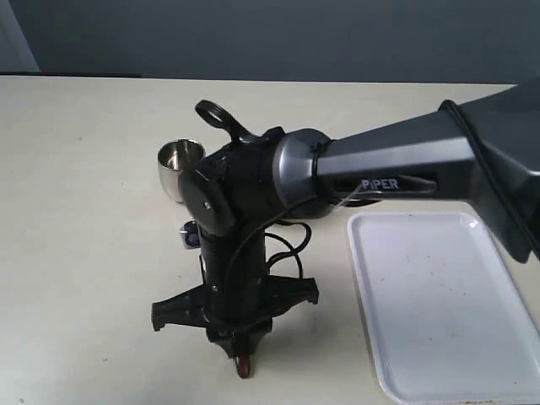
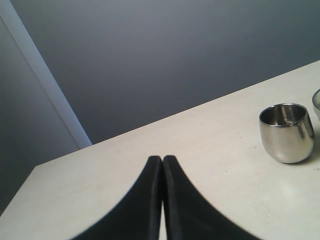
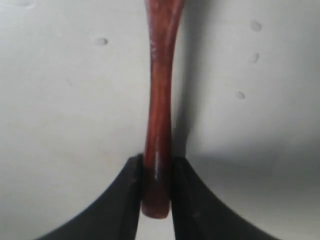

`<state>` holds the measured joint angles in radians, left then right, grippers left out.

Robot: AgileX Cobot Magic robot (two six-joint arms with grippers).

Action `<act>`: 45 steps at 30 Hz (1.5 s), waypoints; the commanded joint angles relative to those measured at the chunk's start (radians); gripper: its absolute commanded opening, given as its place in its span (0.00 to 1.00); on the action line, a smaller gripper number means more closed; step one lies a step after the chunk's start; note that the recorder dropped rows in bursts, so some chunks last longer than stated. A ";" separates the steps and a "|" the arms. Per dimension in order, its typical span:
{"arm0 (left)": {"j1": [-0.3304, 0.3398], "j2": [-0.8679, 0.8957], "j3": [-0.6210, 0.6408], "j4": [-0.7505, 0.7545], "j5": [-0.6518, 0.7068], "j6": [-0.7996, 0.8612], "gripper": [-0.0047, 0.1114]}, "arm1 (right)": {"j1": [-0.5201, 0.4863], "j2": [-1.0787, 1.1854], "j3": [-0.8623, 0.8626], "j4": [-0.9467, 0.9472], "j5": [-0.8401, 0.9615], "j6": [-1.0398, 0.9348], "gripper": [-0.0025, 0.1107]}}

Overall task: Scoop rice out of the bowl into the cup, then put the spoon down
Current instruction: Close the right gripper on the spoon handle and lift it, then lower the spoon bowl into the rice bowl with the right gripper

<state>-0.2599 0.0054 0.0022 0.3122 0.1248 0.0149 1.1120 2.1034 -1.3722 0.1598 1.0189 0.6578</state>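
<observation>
Both jaws of the right gripper (image 3: 157, 162) press the spoon (image 3: 159, 100) near its handle end, pinching it where it lies flat on the table (image 1: 84, 169), toward the edge nearest the exterior camera and left of the tray (image 1: 439, 295). Such an end grip probably leaves the head free for scooping. Toward the far edge, the cup (image 1: 180, 166) stands upright, apart. Jaws pressed together and empty, the left gripper (image 2: 162, 160) hangs apparently parked clear. No rice shows.
</observation>
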 commanded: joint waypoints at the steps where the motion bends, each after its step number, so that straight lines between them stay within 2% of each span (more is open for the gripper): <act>1: 0.000 -0.005 -0.002 -0.001 -0.002 -0.007 0.04 | 0.017 -0.071 0.000 -0.111 0.009 -0.009 0.01; 8: 0.000 -0.005 -0.002 -0.001 -0.002 -0.007 0.04 | 0.017 -0.196 0.000 -0.305 0.202 -0.082 0.01; 11: 0.000 -0.005 -0.002 -0.001 -0.002 -0.007 0.04 | 0.010 -0.232 0.002 -0.405 0.202 -0.170 0.01; 13: 0.000 -0.005 -0.002 -0.001 -0.003 -0.007 0.04 | -0.011 -0.244 -0.013 -0.393 0.202 -0.252 0.01; 18: 0.000 -0.005 -0.002 -0.001 -0.003 -0.007 0.04 | -0.092 -0.249 -0.075 -0.441 0.202 -0.305 0.01; 21: 0.000 -0.005 -0.002 -0.001 -0.003 -0.007 0.04 | -0.142 -0.249 -0.089 -0.591 0.202 -0.305 0.01; 24: 0.000 -0.005 -0.002 -0.001 -0.003 -0.007 0.04 | -0.185 -0.249 -0.089 -0.840 0.202 -0.318 0.01; 25: 0.000 -0.005 -0.002 -0.001 -0.003 -0.007 0.04 | -0.194 -0.249 -0.089 -0.934 0.202 -0.366 0.01; 27: 0.000 -0.005 -0.002 -0.001 -0.003 -0.007 0.04 | -0.215 -0.249 -0.089 -1.003 0.202 -0.491 0.01; 30: 0.000 -0.005 -0.002 -0.001 -0.003 -0.007 0.04 | -0.226 -0.249 -0.089 -1.007 0.202 -0.689 0.01; 35: 0.000 -0.005 -0.002 -0.001 -0.003 -0.007 0.04 | -0.214 -0.237 -0.089 -0.978 0.202 -0.885 0.01; 41: 0.000 -0.005 -0.002 -0.001 -0.003 -0.007 0.04 | -0.205 -0.156 -0.089 -0.996 0.202 -0.990 0.01; 45: 0.000 -0.005 -0.002 -0.001 -0.003 -0.007 0.04 | -0.205 -0.071 -0.089 -1.144 0.202 -0.988 0.01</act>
<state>-0.2599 0.0054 0.0022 0.3122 0.1248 0.0149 0.9062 1.9794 -1.4557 -0.8760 1.2182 -0.3172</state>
